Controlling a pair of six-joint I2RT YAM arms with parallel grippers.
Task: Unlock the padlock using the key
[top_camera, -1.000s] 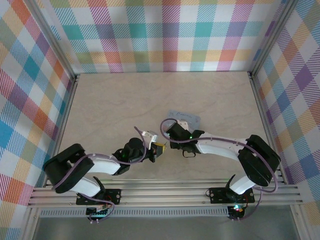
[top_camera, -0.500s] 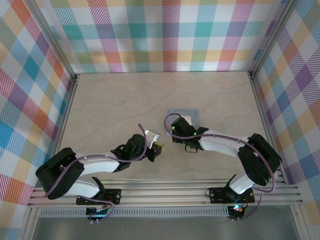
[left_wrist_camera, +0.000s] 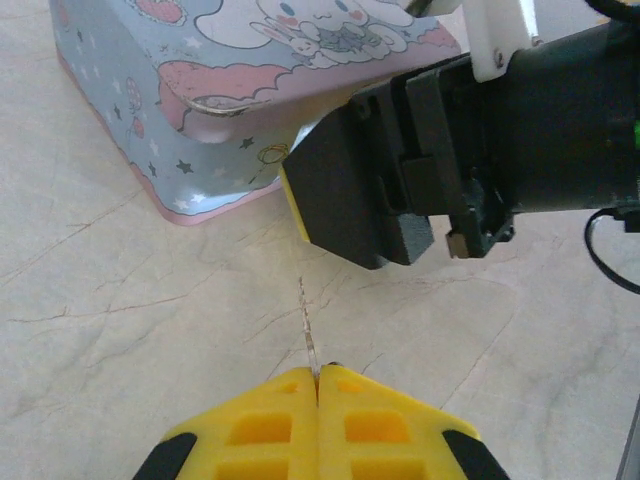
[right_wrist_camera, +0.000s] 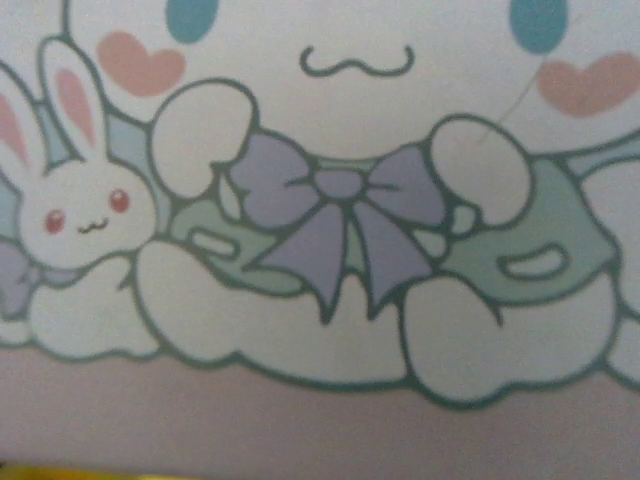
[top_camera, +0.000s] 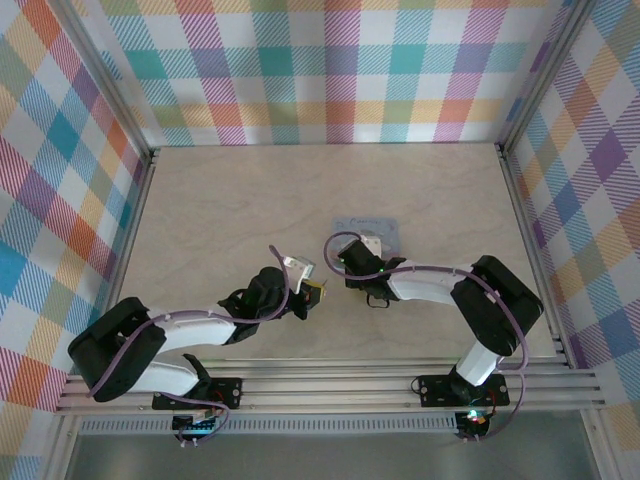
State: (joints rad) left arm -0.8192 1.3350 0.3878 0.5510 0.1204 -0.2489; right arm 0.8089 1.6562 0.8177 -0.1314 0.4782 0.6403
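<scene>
Jutting toward the far box [left_wrist_camera: 150, 130], the key [left_wrist_camera: 308, 325] is pinched by the left pincer [left_wrist_camera: 318, 378] for insertion; the right pincer [left_wrist_camera: 340, 205] is spread open.

White-black arms [top_camera: 190, 330], purple cables [top_camera: 326, 248], yellow pincer pads [left_wrist_camera: 270, 430].

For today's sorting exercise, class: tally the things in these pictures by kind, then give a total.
white-and-black robot arms: 2
pale blue cartoon-printed tin box: 1
thin pale metallic key: 1
Total: 4
</scene>
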